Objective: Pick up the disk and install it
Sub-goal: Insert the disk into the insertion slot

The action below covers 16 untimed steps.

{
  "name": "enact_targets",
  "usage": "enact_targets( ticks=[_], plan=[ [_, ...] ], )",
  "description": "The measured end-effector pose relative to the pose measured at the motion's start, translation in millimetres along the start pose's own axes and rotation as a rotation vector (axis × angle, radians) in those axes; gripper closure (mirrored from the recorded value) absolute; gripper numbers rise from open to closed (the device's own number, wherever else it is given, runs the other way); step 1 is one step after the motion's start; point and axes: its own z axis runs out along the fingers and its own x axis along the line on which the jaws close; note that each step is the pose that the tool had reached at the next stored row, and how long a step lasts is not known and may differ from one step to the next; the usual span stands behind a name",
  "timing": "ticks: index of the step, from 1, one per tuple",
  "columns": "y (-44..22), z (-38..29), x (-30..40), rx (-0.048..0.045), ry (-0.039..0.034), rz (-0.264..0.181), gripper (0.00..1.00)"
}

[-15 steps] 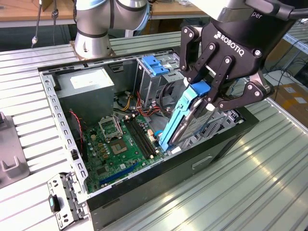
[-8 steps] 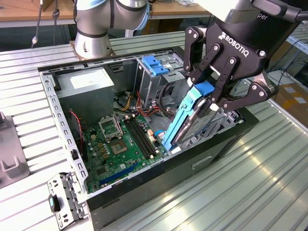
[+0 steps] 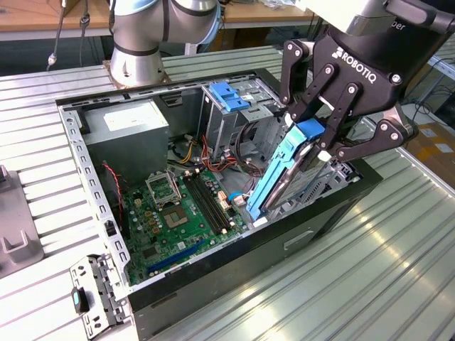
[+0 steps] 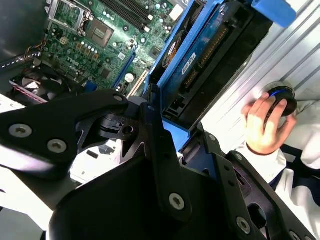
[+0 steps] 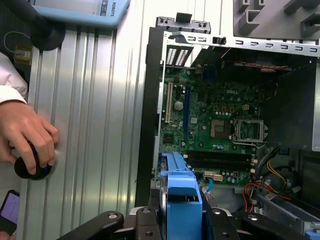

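The disk (image 3: 279, 177), a grey metal drive in a light-blue carrier, hangs tilted over the open computer case (image 3: 78, 153). Its lower end dips inside the case by the wall at the exterior view's right. My black gripper (image 3: 313, 139) is shut on the disk's upper end, one finger on each flat side. In the second wrist view the disk (image 4: 200, 55) runs away from the fingers (image 4: 156, 127) toward the motherboard. In the first wrist view the carrier's blue end (image 5: 181, 196) sits between the gripper's (image 5: 182, 222) black links.
Inside the case lie a green motherboard (image 3: 178, 213), a grey power supply (image 3: 131, 124), a drive cage with a bright-blue latch (image 3: 231, 96) and loose cables. A person's hand (image 5: 27, 135) rests on a black knob (image 5: 30, 169) on the ribbed metal table (image 3: 341, 284).
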Motion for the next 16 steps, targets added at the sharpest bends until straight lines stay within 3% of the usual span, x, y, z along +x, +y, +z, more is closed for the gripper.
enact_targets(
  ticks=[3, 6, 16],
  plan=[
    [-2.2, 0.5, 0.2, 0.0009, -0.0006, 0.022, 0.63],
    [-3.6, 1.7, 0.3, 0.0035, -0.0029, 0.071, 0.63],
    [-16.6, 1.7, 1.2, 0.0043, -0.0036, 0.089, 0.63]
  ],
)
